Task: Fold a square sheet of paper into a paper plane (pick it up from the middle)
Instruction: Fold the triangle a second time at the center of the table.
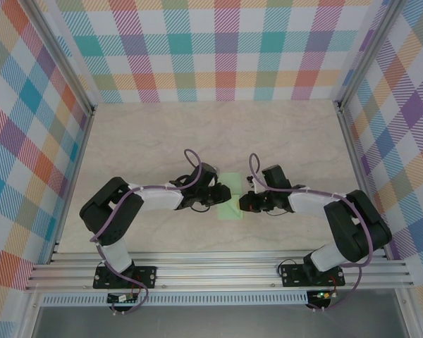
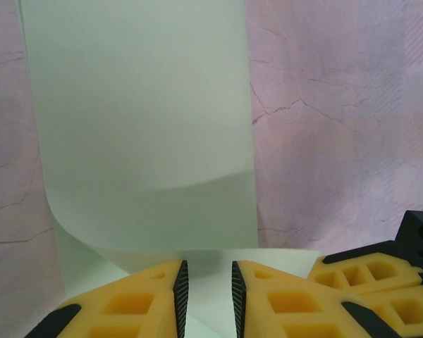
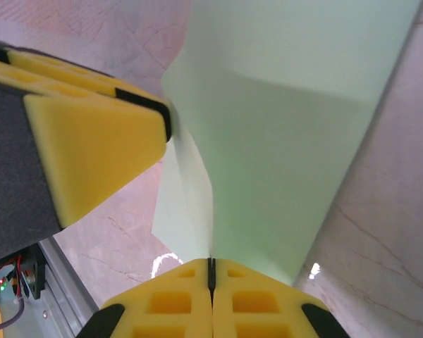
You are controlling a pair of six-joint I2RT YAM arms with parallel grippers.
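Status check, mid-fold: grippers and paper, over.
Right gripper shut on paper sheet. Left gripper open at the sheet's curled edge. Sheet bent over itself, part-folded. No obstacle seen.

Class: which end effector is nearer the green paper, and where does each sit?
Right. The right end effector is shut on one edge of the paper. The left end effector sits at the opposite edge, fingers apart around it, not clamped.

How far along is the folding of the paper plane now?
Early. Done: the square sheet of paper is bent over itself, its bend rounded, not pressed. In hand: the right tool pinches its edge; the left tool stands open, paper between its fingers. Left: pressing creases, nose and wings.
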